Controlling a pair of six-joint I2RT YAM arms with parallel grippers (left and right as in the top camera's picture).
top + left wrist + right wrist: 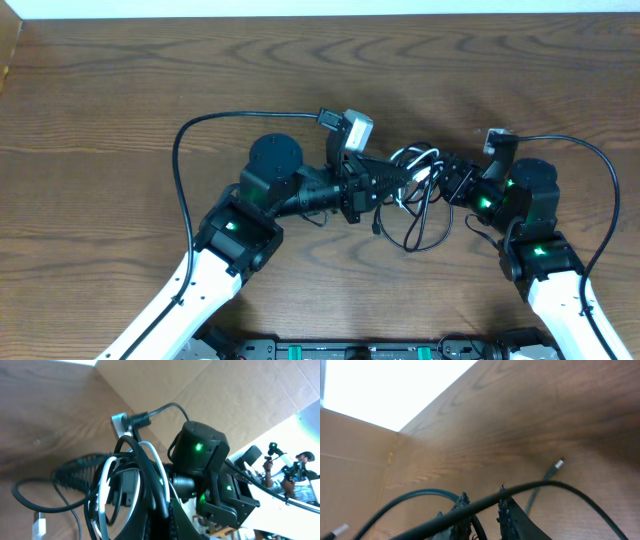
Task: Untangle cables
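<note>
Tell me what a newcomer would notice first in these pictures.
The knot of black and white cables at the middle of the wooden table, with the left gripper and right gripper at it from either side. The left wrist view shows its loops looming close, the right arm's green light behind. In the right wrist view a black cable crosses the serrated fingers, a plug end hanging above the table beyond.

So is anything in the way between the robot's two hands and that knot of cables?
Nothing visible. Both hands are right at the cables: the left hand is shut on the loops of the tangle, and the black cable runs across the right hand at its fingertips.
</note>
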